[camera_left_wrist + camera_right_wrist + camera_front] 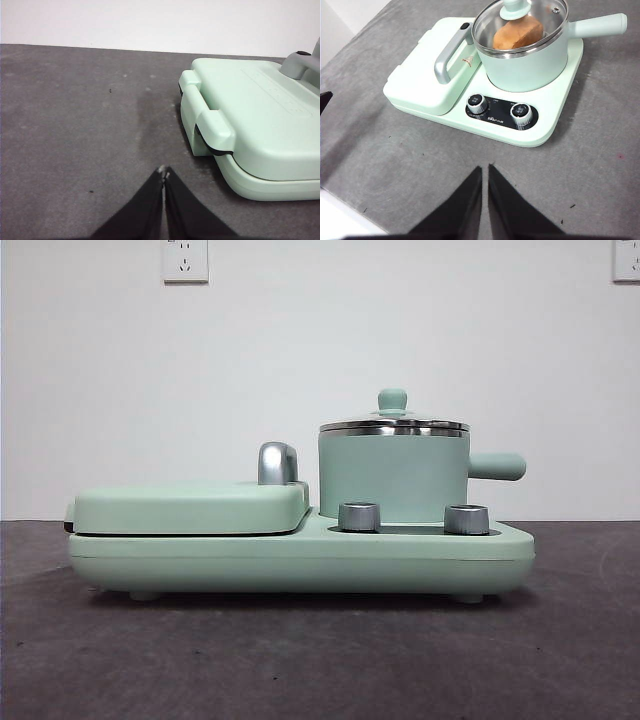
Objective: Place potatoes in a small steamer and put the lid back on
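- Left tool (164,172) closed and empty, low over the grey table (75,125) beside the griddle (260,115).
- Right tool (485,170) closed and empty, above the table, facing the lidded small steamer (527,65).
- White wall (320,360) behind.

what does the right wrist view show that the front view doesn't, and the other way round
Only the right wrist view shows the potato inside the small steamer, seen through the glass lid, plus the black dial panel and the right hand with its jaws shut, well short of the appliance. Only the front view shows the wall sockets and the appliance's feet. Both show the steamer with the lid on it, its side handle, the flat griddle with its chrome handle, and the two dials.
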Controlling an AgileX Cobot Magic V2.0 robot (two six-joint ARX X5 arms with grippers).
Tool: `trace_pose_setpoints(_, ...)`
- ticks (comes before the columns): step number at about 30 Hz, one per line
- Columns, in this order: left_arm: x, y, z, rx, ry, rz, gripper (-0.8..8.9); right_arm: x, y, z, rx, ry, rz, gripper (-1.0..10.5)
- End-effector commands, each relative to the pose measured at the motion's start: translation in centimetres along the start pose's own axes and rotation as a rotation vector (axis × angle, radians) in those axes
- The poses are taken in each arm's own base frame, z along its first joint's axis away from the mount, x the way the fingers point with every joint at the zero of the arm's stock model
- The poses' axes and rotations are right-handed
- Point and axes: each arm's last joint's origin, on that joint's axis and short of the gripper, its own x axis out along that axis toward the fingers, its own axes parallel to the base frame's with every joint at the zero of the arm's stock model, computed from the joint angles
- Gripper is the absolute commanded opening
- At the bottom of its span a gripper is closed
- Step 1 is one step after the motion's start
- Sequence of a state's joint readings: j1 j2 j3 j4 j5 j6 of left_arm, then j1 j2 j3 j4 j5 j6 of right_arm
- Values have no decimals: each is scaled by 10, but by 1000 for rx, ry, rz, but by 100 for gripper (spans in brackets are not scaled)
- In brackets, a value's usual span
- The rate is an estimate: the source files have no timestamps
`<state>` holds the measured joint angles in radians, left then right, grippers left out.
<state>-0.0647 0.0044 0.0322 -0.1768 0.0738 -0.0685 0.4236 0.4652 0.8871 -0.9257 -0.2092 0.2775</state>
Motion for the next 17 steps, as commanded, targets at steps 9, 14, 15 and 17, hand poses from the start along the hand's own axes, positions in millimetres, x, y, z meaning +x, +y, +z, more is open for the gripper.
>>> trace_pose_setpoints(9, 2, 1, -7, 5, 25, 7, 6, -3, -15, -12, -102, -152, -221, 17)
trace_pose_setpoints(14, 2, 1, -7, 5, 25, 7, 6, 24, -42, -39, -196, -365, -367, 17)
trace_pose_setpoints(15, 2, 1, -7, 5, 25, 7, 6, 31, -49, -47, -204, -394, -389, 17)
trace_pose_setpoints(17, 2, 1, -7, 5, 25, 7, 6, 44, -61, -62, -197, -425, -421, 17)
